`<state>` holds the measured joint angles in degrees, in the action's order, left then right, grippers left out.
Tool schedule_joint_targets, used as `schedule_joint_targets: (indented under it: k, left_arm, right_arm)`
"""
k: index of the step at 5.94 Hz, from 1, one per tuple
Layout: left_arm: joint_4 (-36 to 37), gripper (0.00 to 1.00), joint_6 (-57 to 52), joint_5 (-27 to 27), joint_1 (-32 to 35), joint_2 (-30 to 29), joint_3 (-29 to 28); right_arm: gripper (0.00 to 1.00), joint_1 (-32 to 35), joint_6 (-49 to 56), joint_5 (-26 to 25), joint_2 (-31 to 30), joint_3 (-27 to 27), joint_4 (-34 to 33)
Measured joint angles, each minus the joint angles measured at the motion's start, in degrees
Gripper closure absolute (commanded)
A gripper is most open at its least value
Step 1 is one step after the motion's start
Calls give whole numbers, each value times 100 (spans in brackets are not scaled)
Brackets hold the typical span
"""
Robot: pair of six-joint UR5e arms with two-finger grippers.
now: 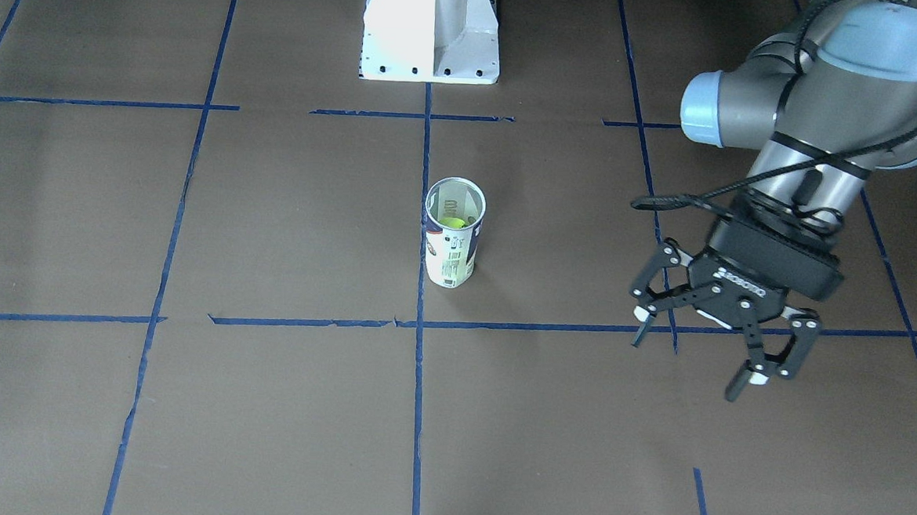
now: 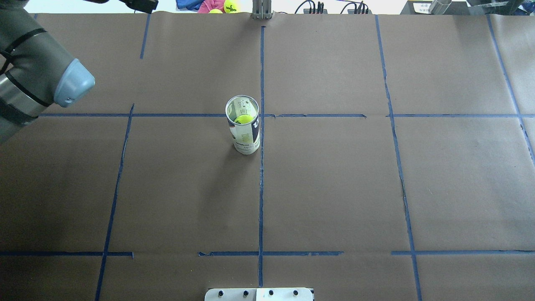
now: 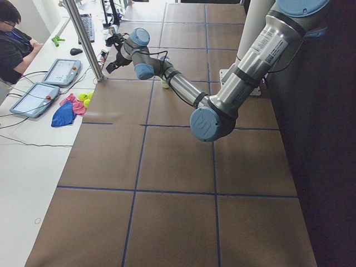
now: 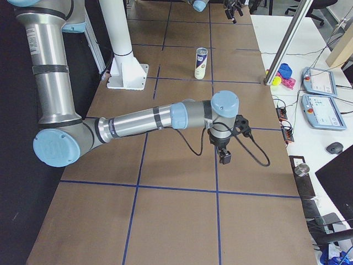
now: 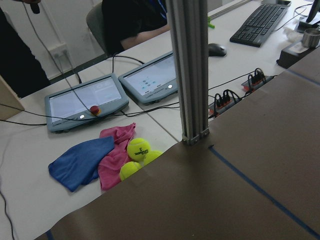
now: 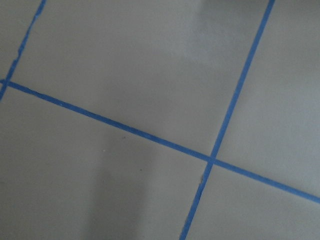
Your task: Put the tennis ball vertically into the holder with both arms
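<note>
Sitting inside upright holder (image 1: 449, 263), tennis ball (image 1: 452, 223), left hand (image 1: 691, 358) splayed

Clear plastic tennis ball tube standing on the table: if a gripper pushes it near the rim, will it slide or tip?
Likely tips: the clear plastic tube stands upright, taller than wide, on flat brown paper. The fuzzy yellow-green ball inside adds some weight, which may steady it a little. Its smooth wall looks slippery and could flex under a hard squeeze.

Grey-silver jointed robot on a white bolted pedestal (image 1: 430, 44).
Left arm (image 1: 825, 151) and right arm (image 4: 138, 124) carry light-blue joint caps; a black cable (image 1: 693, 199) runs along the left wrist to the black left gripper (image 1: 690, 362), marked in white lettering.
</note>
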<state>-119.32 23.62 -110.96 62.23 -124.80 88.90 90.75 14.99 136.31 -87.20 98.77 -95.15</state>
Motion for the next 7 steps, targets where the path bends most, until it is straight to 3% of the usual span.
schedule_joint_targets:
  k: [3, 7]
  left_arm:
    - [2088, 0, -1575, -989, 956, 600, -35]
    - [2531, 0, -1970, -2113, 2035, 2240, -166]
  right_arm:
    - [0, 65, -278, 26, -444, 33, 185]
    - [0, 66, -318, 33, -462, -45, 466]
